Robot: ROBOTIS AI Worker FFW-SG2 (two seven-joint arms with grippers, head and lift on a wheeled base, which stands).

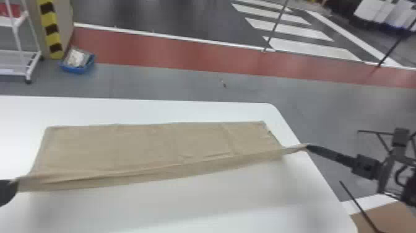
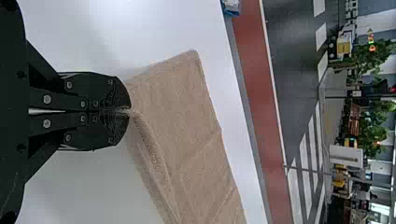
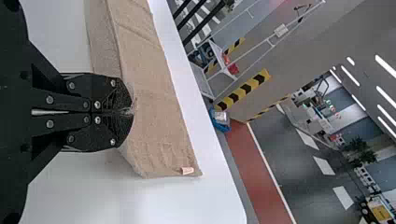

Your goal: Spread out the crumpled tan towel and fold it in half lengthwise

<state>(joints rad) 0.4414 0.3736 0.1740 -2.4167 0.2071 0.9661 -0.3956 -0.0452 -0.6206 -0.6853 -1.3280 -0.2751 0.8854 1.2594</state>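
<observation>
Grey floor (image 1: pixel 173 83), pale-filled blue bin (image 1: pixel 73 68), tabletop towel (image 1: pixel 145 145)

The left gripper (image 1: pixel 13 186) and the right gripper (image 1: pixel 308 147) are matte black, with flat, broad fingers rounded at the tips. In each wrist view, silver round-headed screws (image 2: pixel 47 99) dot the narrow black bars (image 3: pixel 60 100) behind the fingers, and fine ridges (image 3: pixel 122 101) line the fingertips. Dark round recesses mark the black housing (image 2: pixel 10 56). The right arm (image 1: pixel 382 173) is black, with a boxy wrist block (image 1: pixel 366 166).
</observation>
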